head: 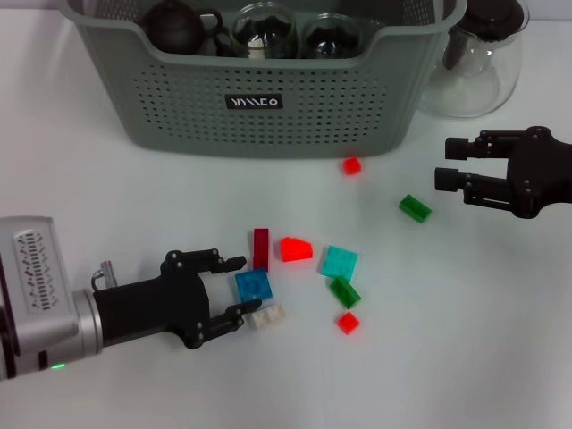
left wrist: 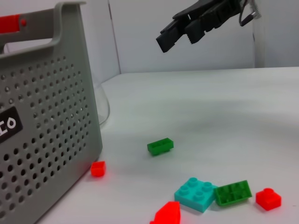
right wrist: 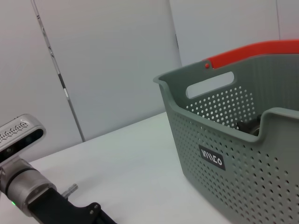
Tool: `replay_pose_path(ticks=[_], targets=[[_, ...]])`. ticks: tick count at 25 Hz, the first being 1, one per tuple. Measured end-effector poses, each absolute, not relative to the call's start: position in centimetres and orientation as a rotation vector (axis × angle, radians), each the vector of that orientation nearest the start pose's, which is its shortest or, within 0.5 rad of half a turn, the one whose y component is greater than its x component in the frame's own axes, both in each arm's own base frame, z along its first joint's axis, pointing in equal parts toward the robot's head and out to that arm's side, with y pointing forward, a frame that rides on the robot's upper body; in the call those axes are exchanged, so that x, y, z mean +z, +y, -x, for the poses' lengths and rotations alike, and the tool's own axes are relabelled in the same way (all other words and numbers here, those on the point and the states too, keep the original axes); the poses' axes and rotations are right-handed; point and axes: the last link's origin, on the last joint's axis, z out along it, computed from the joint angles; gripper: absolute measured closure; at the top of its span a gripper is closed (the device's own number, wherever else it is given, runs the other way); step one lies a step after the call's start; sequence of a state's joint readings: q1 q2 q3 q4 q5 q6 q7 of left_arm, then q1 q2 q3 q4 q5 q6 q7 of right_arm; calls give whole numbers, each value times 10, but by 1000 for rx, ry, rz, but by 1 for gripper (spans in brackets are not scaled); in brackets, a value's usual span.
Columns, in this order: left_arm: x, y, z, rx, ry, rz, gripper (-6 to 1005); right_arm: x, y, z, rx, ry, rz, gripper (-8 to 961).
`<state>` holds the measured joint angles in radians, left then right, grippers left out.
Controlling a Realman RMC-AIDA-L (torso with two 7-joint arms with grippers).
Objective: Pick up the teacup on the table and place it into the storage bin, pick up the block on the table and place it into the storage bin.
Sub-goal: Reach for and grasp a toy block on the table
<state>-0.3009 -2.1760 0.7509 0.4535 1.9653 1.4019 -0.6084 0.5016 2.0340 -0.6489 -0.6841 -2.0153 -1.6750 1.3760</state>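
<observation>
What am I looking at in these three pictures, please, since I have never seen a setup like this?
This is a two-armed robot at a white table. One picture looks down from its head; the other two come from cameras on its wrists. Each arm ends in a black tool. The left tool is open around a blue block, not yet closed on it. The right tool hovers open and holds nothing. Red, green, teal and white blocks lie scattered nearby. Behind them stands the grey-green storage bin, already holding a dark teapot and glassware. A glass pitcher stands beside the bin.
</observation>
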Motion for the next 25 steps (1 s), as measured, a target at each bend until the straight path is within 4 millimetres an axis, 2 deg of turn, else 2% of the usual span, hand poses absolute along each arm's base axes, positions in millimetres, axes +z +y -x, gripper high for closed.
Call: replay_pose_path(ticks=[25], targets=[[-88,236,321,-497,-166,2673,480,24,316,-273,714,598,2768,429]])
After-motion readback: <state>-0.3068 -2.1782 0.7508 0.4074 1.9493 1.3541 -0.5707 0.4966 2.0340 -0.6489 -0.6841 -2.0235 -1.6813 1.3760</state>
